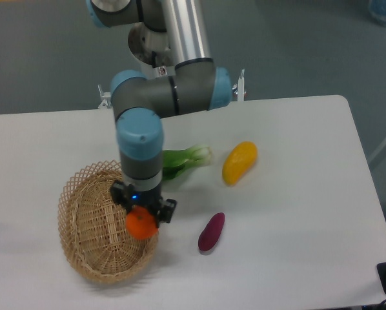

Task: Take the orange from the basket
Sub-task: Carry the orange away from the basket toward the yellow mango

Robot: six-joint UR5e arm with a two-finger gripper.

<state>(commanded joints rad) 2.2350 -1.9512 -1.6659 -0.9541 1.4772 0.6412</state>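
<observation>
Orange gripped over the basket's right rim.
You see the gripper [142, 223] clamped on the orange [141, 225], above the right edge of the basket [90, 223], which sits near the table's [296, 194] front-left corner.

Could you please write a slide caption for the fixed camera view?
Gripper holds the orange above the basket's right rim.
</observation>
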